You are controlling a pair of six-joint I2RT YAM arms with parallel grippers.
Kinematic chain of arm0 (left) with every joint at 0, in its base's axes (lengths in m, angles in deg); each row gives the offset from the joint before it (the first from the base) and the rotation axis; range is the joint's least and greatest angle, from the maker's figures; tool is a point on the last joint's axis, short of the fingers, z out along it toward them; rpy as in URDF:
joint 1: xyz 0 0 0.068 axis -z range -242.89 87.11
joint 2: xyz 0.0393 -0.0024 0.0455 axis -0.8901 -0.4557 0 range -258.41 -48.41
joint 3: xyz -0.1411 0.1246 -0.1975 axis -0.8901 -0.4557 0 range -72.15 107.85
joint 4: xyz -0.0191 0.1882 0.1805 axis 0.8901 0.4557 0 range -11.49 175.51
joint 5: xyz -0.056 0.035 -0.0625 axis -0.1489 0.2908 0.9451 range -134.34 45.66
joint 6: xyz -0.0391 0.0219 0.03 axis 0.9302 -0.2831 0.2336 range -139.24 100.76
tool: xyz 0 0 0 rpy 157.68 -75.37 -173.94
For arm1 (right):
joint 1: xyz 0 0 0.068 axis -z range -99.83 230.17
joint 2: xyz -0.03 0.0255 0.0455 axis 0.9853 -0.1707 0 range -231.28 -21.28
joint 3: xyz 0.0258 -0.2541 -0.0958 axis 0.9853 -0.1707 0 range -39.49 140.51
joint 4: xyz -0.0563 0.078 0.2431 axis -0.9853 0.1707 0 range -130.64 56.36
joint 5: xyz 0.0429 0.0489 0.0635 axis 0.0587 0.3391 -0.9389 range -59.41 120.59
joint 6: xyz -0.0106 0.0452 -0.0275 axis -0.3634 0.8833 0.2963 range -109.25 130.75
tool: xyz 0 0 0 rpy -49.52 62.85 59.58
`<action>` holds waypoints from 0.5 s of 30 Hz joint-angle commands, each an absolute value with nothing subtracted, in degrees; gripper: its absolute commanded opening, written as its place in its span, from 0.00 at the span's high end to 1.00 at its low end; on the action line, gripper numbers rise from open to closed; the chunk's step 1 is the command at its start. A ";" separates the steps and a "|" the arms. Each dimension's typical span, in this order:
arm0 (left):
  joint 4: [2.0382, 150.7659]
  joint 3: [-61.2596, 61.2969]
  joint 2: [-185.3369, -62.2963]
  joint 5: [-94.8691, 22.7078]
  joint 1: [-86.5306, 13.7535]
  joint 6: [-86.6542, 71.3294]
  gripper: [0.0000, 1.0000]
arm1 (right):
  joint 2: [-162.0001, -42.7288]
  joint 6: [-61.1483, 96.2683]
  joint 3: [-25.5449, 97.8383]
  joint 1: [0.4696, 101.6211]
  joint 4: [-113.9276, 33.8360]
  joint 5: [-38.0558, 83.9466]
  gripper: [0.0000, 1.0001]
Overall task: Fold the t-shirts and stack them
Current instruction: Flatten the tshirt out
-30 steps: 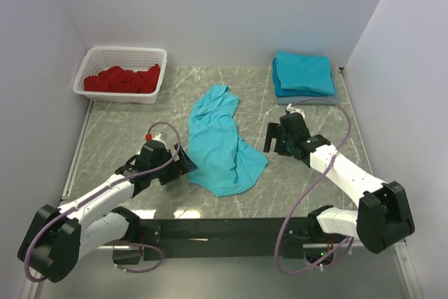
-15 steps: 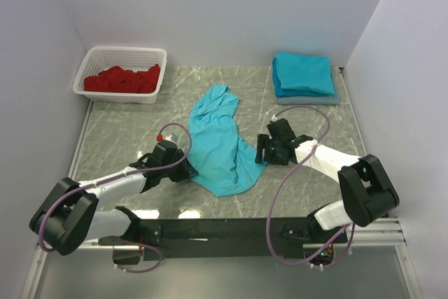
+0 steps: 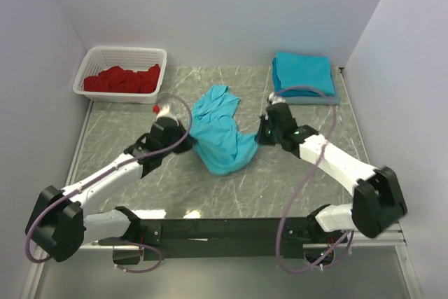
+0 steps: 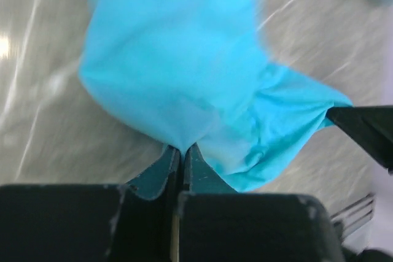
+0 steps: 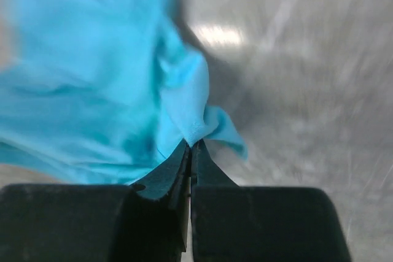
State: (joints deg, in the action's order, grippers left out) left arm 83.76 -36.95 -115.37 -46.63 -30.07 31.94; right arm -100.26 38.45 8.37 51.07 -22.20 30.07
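Gripping opposite edges, left gripper (image 3: 186,141) and right gripper (image 3: 261,136) are both clamped shut on the t-shirt (image 3: 220,138), bunched on the tabletop (image 3: 133,120) directly between them, its long axis crossing their line.

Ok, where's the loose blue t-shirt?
In the top view, the loose t-shirt lies centre table, pinched between left pincer and right pincer.

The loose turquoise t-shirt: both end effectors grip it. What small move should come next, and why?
Probably lift and draw them apart: the left end effector and right end effector are shut on opposite edges of the t-shirt, which lies bunched and needs spreading before folding.
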 commanded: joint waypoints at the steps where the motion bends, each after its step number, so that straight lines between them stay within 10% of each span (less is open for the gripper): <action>1: 83.42 -23.68 -111.87 -54.35 -29.93 25.59 0.99 | -89.87 37.46 17.45 50.90 -27.01 37.07 1.00; 15: 93.16 25.09 -113.36 -53.15 -29.93 3.63 0.99 | -79.47 25.43 53.66 50.90 -24.91 44.92 1.00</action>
State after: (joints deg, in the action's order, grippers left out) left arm 89.79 15.29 -113.60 -57.05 -30.07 11.24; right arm -81.38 30.49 47.95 51.07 -24.81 44.19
